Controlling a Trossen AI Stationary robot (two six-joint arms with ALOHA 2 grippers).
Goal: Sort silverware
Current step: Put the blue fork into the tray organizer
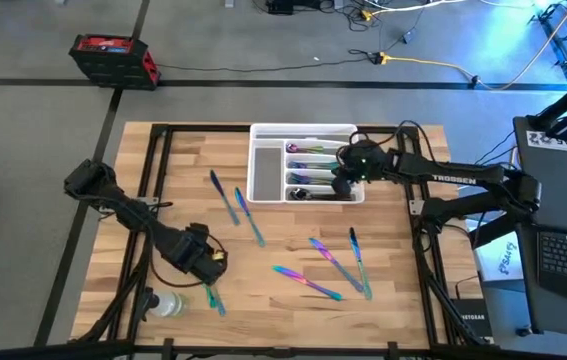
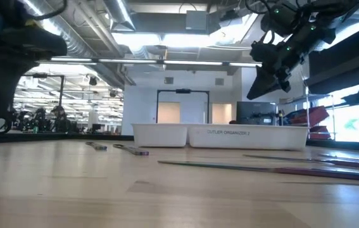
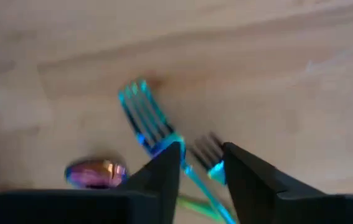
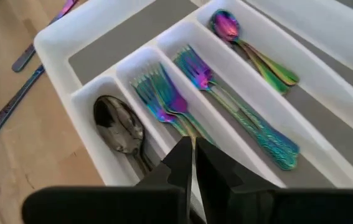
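Iridescent silverware lies scattered on the wooden table, with more of it in the white tray (image 1: 263, 170). My left gripper (image 3: 201, 155) is open and low over the near left part of the table (image 1: 203, 255). Its fingers stand on either side of two forks: a blue one (image 3: 145, 118) and a second fork head (image 3: 210, 149). A spoon bowl (image 3: 95, 173) lies beside them. My right gripper (image 4: 192, 149) is shut and empty, hovering above the tray's compartments (image 1: 348, 175), which hold forks (image 4: 164, 99), more forks (image 4: 226, 106) and spoons (image 4: 251, 50).
Two knives (image 1: 225, 195) (image 1: 250, 218) lie mid-table. Several more pieces (image 1: 323, 255) (image 1: 306, 283) (image 1: 358, 260) lie toward the near right. A clear bottle (image 1: 168, 303) lies at the near left edge beside the left gripper. A dark spoon (image 4: 120, 127) sits in the tray's end slot.
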